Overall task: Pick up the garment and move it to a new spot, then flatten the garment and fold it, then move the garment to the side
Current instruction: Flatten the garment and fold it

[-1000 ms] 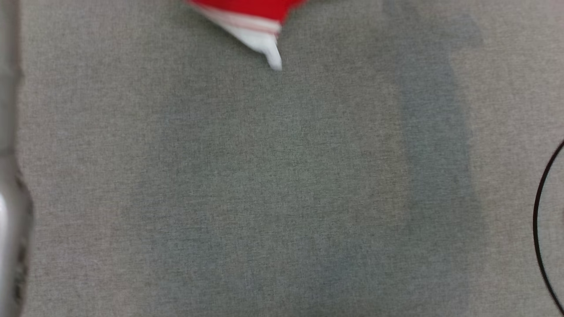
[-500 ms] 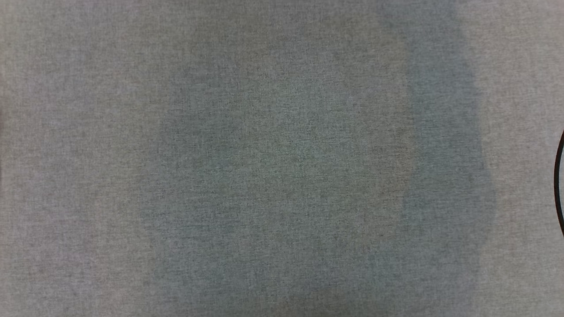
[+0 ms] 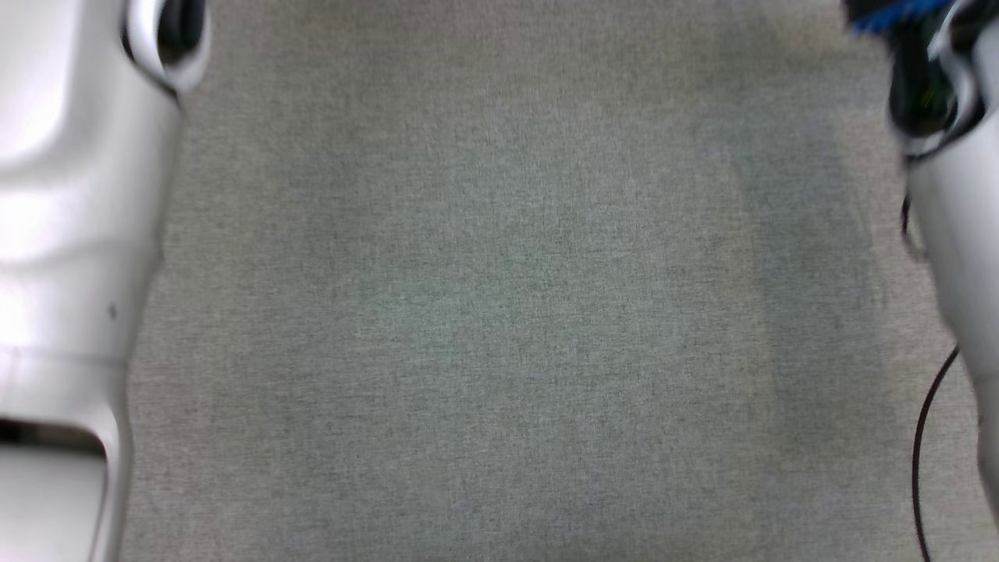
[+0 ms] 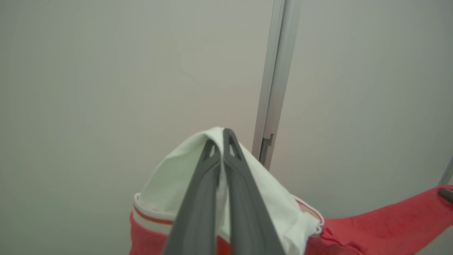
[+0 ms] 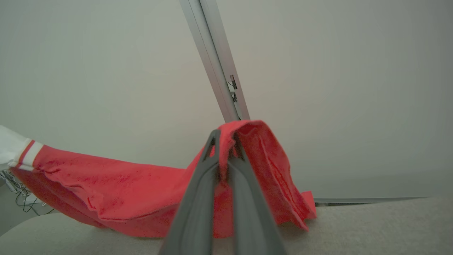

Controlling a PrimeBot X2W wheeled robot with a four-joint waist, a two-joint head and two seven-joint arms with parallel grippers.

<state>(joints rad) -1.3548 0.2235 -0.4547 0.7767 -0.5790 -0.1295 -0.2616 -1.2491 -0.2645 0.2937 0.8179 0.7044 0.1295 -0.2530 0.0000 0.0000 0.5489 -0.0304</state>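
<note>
Left forearm [image 3: 70, 234]: a pale shell down the left edge of the head view, above the grey woven tabletop [image 3: 499, 312].
Left gripper [image 4: 220, 137]: the two dark fingers are pressed together, pinching a fold of the white sleeve [image 4: 170, 177]. The cloth drapes down on both sides of the fingers.
Sleeve trim [image 4: 152, 220]: a red-and-white striped band just below the white fold, close against the left finger.
Garment [image 5: 124, 184]: a red knit top, held up off the tabletop and slung between the two grippers. It sags in a shallow curve from the left gripper's pinch across to the right gripper's. Its lower edge hangs down towards the grey surface under the right gripper; contact cannot be told.
Aluminium post [image 5: 212, 53]: it rises behind the fingertips of each gripper, against a plain pale wall [image 4: 106, 71].
Right gripper [image 5: 224, 137]: the fingers are closed tight on a bunched red edge, which folds over the right fingertip and falls away to that side.
Right forearm [image 3: 952, 257]: pale, down the right edge of the head view.
Black cable [image 3: 921, 437]: a thin loop just beside that forearm, low down.
</note>
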